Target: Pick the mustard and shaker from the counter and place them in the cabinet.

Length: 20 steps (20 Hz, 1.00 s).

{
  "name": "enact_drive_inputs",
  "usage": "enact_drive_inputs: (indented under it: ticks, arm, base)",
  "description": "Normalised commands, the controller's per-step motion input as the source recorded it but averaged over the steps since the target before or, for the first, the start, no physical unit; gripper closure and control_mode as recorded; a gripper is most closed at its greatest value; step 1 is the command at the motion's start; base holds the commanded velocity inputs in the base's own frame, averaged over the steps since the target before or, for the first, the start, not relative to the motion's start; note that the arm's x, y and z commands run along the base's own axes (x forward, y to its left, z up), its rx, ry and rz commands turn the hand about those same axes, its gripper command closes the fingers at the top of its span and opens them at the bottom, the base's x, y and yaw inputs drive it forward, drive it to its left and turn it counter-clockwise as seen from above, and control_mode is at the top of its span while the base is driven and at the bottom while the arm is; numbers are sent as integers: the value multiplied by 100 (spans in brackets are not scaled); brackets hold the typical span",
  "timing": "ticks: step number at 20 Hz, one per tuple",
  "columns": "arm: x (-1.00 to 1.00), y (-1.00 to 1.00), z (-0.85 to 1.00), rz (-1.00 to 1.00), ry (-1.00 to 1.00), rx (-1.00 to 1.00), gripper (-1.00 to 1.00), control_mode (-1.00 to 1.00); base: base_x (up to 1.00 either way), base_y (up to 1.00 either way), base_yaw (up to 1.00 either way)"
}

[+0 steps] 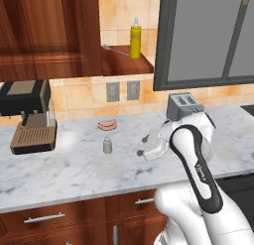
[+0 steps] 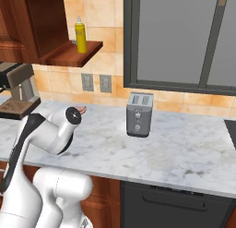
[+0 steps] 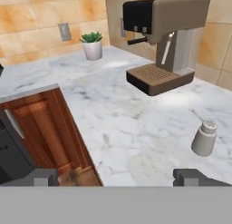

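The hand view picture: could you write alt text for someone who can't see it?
From the robot's hand, its open gripper looks along a marble counter toward a small grey shaker standing at the right. Beyond stand a coffee machine and a small potted plant near the tiled wall.

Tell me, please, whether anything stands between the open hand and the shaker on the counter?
Nothing visible does. In the hand view the shaker stands alone on bare marble counter, just beyond the open hand; the coffee machine sits farther back.

Mustard [image 2: 80,34] upright on cabinet [image 2: 69,54] shelf
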Motion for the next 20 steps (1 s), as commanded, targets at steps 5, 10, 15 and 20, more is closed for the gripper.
enact_drive_inputs:
  ticks: [5, 10, 15, 20]
  arm:
    - [26, 30, -17, 0, 0, 4, -100, -100]
    - [23, 5, -11, -4, -5, 0, -100, -100]
    - [16, 0, -3, -9, -3, 0, -100, -100]
    - [2, 0, 0, -2, -1, 0, -100, -100]
  base:
    - [0, 0, 0]
    - [0, 0, 0]
    - [0, 0, 0]
    - [0, 0, 0]
